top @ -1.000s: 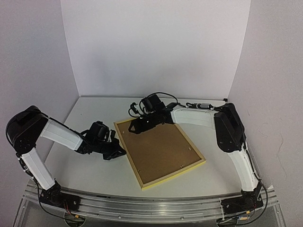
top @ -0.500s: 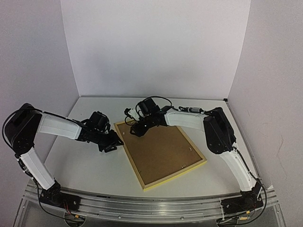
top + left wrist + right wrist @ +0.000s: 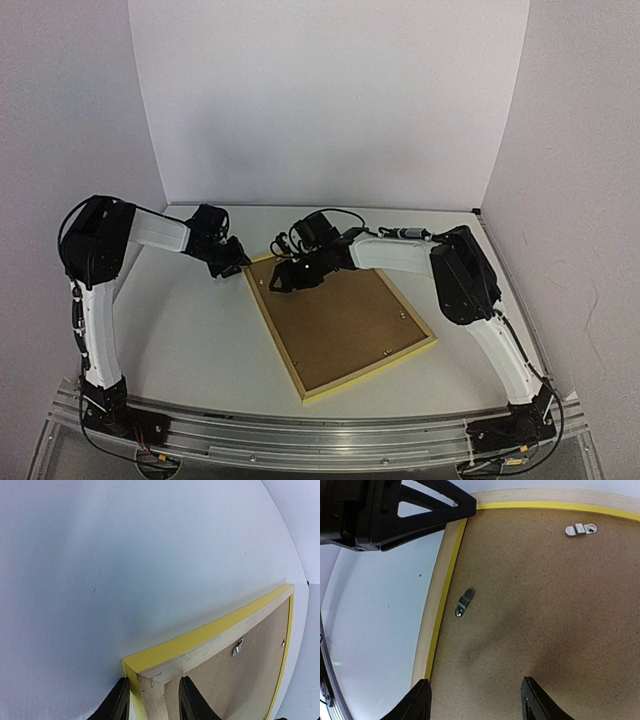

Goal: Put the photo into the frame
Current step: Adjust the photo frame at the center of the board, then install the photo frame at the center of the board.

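**Frame lying back-up, left claw astride its corner**

The frame has thin yellow-faced rails with pale raw wood on top. It lies flat and askew on the matte white table. A speckled brown fibreboard backing fills it, with small metal turn clips beside the rails. The left gripper has its jaws parted astride the far-left corner, not pinching it. The right gripper hangs over the backing with jaws wide and nothing between them.

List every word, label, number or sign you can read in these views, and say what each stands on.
None: no readable text in any view.
The frame, its brown backing board and the metal clips carry no print that shows.
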### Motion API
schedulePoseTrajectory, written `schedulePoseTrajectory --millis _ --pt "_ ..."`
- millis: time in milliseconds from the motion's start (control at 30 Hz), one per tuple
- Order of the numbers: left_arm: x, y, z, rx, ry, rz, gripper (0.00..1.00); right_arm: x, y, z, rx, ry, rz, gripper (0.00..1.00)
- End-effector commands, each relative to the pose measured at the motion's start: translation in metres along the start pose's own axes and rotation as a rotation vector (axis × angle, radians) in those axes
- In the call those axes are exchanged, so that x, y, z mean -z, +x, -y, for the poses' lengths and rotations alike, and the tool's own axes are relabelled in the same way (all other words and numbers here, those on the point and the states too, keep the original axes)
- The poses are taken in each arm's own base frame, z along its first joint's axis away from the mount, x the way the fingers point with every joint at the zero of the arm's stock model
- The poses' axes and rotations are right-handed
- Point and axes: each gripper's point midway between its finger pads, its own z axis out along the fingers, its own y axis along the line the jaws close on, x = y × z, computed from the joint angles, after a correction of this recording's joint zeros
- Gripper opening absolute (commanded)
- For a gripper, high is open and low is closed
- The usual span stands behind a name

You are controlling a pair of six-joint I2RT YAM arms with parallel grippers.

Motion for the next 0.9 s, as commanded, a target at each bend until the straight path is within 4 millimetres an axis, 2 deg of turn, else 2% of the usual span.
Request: schedulePoseTrajectory --millis 0,67,167,267,433,667,867 --pt "-0.017 -0.004 -0.004 -0.033 -0.024 -0.03 0.28 0.016 -0.018 -0.018 -0.193 -0.058 0.029 0.57" --pt "-0.024 0.0 -0.007 -0.034 -0.02 -0.051 0.22 0.014 -0.017 -0.018 -0.205 -0.062 0.025 0.57" --pt "-0.032 0.01 -0.012 -0.026 -0.016 -0.09 0.07 0.012 -0.016 -0.018 -0.207 -0.067 0.021 0.57" --pt "-0.033 0.023 -0.018 -0.005 -0.009 -0.123 0.0 0.009 -0.015 -0.016 -0.207 -0.061 0.021 0.57" --pt "-0.02 0.056 -0.03 0.048 -0.016 -0.154 0.0 0.004 -0.009 -0.018 -0.237 -0.087 0.001 0.56" --pt "-0.005 0.103 -0.036 0.149 -0.045 -0.175 0.0 -0.002 0.001 -0.033 -0.251 -0.168 -0.033 0.55" --pt "0.007 0.111 -0.038 0.181 -0.058 -0.134 0.0 -0.009 0.015 -0.035 -0.278 -0.177 -0.069 0.53"
